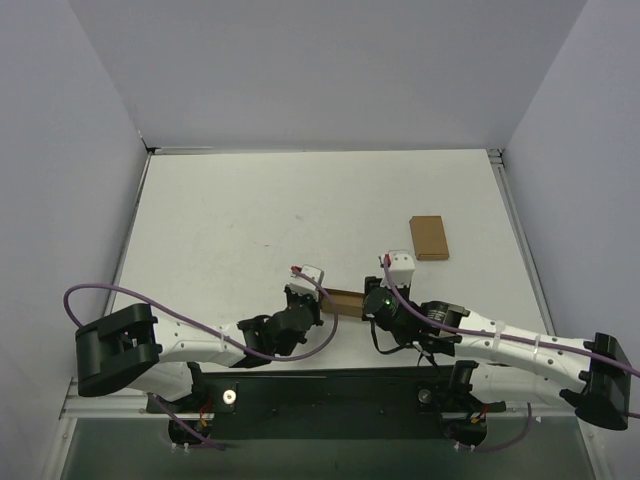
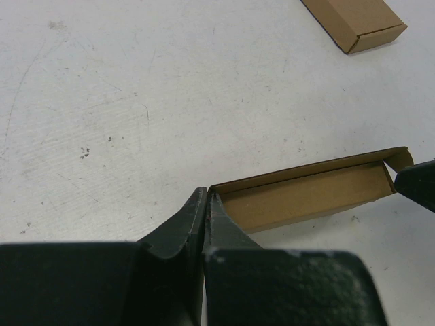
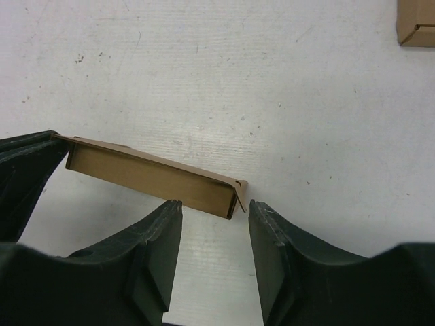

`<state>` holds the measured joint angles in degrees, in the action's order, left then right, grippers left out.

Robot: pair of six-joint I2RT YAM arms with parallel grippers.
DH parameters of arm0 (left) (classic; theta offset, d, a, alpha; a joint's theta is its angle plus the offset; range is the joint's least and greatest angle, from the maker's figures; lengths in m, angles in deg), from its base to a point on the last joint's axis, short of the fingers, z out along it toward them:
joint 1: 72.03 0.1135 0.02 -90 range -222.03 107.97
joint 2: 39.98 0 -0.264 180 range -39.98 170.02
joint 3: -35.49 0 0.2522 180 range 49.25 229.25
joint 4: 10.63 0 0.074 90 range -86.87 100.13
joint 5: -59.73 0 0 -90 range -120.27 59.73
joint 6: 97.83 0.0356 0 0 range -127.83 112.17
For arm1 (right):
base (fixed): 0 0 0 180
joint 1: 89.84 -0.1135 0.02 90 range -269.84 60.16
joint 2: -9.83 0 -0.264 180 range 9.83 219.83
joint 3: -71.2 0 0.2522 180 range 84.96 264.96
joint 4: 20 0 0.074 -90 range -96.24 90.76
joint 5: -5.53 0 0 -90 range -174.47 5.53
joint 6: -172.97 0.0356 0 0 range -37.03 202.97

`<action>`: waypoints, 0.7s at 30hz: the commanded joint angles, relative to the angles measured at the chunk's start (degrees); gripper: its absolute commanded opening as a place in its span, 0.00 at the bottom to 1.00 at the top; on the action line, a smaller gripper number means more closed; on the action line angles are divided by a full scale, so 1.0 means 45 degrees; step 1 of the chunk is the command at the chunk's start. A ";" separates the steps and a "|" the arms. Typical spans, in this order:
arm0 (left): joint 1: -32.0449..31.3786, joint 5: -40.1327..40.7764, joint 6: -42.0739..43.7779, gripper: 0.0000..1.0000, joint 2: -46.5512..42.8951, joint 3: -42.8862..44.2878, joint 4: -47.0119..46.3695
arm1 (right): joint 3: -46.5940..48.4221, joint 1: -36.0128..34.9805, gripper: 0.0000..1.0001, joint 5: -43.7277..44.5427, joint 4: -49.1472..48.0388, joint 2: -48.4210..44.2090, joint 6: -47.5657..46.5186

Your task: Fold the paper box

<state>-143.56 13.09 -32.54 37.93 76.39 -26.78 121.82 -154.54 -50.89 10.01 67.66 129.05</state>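
Note:
The paper box (image 1: 345,298) is a long, thin brown kraft box held between my two grippers near the table's front edge. My left gripper (image 2: 206,194) is shut on the box's left end wall (image 2: 216,189), with the box (image 2: 306,193) stretching away to the right. My right gripper (image 3: 214,204) is open. Its fingertips stand on either side of the box's right end (image 3: 228,197), just short of it and not touching. A small flap (image 3: 239,193) sticks out at that end. In the top view the right gripper (image 1: 372,292) sits at the box's right end.
A second, plain brown cardboard box (image 1: 429,238) lies flat to the back right, also seen as a brown box (image 2: 357,20) in the left wrist view and as a box corner (image 3: 416,24) in the right wrist view. White walls enclose the table (image 1: 250,220).

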 commanded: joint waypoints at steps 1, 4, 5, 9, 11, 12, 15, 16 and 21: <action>-0.0199 -0.0337 0.0588 0.00 0.0479 0.0063 0.1745 | 0.0480 0.0316 0.45 -0.0216 0.0588 -0.0603 -0.0123; -0.0199 -0.0415 0.0667 0.00 0.0519 0.0141 0.1706 | 0.0325 0.1310 0.40 -0.1171 0.0549 -0.0487 -0.0864; -0.0199 -0.0454 0.0667 0.00 0.0519 0.0161 0.1706 | 0.0247 0.1564 0.37 -0.1561 0.0336 -0.0467 -0.1408; -0.0199 -0.0493 0.0647 0.00 0.0480 0.0200 0.1725 | 0.0012 0.2289 0.33 -0.2793 -0.0017 -0.0506 -0.2483; -0.0218 -0.0494 0.0647 0.00 0.0480 0.0200 0.1744 | 0.0012 0.2523 0.31 -0.3087 -0.0211 -0.0467 -0.2876; -0.0218 -0.0493 0.0647 0.00 0.0461 0.0200 0.1745 | 0.0070 0.2543 0.30 -0.3243 -0.0251 -0.0467 -0.3071; -0.0199 -0.0493 0.0647 0.00 0.0441 0.0239 0.1803 | 0.0148 0.2622 0.27 -0.3595 -0.0388 -0.0350 -0.3424; -0.0218 -0.0493 0.0667 0.00 0.0441 0.0259 0.1823 | 0.0148 0.2622 0.27 -0.3692 -0.0408 -0.0291 -0.3425; -0.0199 -0.0494 0.0647 0.00 0.0382 0.0239 0.1842 | 0.0109 0.2700 0.23 -0.3752 -0.0447 0.0041 -0.3483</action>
<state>-143.95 13.28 -30.05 38.58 77.46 -25.76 121.93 -143.05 -66.67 8.30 66.56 115.30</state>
